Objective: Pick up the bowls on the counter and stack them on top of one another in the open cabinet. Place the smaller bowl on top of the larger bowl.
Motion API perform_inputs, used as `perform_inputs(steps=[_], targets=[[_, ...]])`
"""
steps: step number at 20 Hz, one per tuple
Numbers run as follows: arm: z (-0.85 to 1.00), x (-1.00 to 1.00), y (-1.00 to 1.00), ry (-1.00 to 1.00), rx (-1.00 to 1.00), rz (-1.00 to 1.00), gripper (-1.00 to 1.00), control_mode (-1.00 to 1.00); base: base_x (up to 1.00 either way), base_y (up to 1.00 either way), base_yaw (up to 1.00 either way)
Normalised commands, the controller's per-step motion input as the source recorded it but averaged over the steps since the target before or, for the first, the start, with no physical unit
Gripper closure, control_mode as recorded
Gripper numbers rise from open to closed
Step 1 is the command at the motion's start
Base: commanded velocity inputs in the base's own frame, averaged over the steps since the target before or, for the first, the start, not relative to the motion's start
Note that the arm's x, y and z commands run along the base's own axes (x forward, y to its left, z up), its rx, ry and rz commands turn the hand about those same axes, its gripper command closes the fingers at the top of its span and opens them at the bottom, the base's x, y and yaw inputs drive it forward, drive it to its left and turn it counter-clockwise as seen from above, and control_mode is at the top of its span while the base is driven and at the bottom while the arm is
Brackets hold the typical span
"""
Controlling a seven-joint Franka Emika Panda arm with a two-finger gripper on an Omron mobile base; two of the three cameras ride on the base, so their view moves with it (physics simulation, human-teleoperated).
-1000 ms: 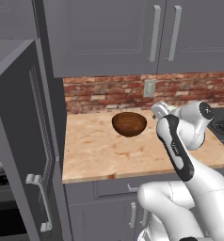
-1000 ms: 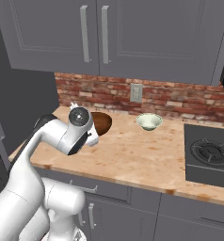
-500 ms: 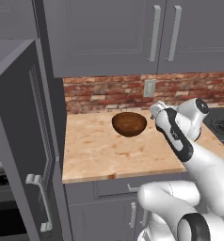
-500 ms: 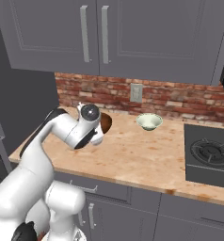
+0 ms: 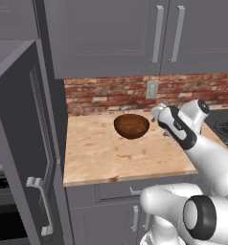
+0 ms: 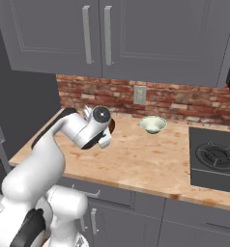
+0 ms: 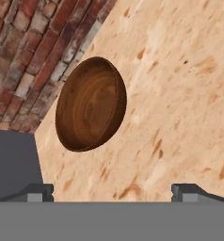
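The larger bowl (image 7: 90, 104), glossy dark brown, sits on the tan counter (image 7: 180, 94) near the brick backsplash. In the hand view it lies just ahead of my gripper (image 7: 112, 193), whose fingertips (image 7: 36, 192) stand wide open with nothing between them. In the left base view my hand (image 5: 160, 114) hovers just right of the larger bowl (image 5: 131, 126). From the right base view my hand (image 6: 98, 126) covers most of that bowl. The smaller bowl (image 6: 153, 124), pale greenish-white, stands farther right by the backsplash. The open cabinet's door (image 5: 20, 139) hangs open at the left.
A stove (image 6: 216, 159) is set into the counter (image 6: 146, 164) at the right. Grey upper cabinets (image 6: 97, 38) hang over the work area. A wall outlet (image 6: 139, 94) sits on the brick. The cabinet door's metal handle (image 5: 39, 206) juts out low at the left.
My arm has reached forward, bringing the hand closer to the brown bowl. The gripper has stayed open. Neither bowl has moved.
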Motion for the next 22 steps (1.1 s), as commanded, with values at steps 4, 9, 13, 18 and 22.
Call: perform_inputs(steps=[4,9,13,18,22], targets=[[-0.25,0.21,0.02,-0.04,0.0,0.02,-1.0,-1.0,0.0,0.0,0.0],[-0.2,0.21,0.01,-0.02,0.0,0.02,-1.0,-1.0,0.0,0.0,0.0],[-0.12,0.28,0.01,0.0,0.01,0.01,-1.0,-1.0,0.0,0.0,0.0],[-0.09,0.34,0.0,0.03,0.01,0.01,-1.0,-1.0,0.0,0.0,0.0],[-0.1,0.38,0.0,0.05,0.02,0.01,-1.0,-1.0,0.0,0.0,0.0]])
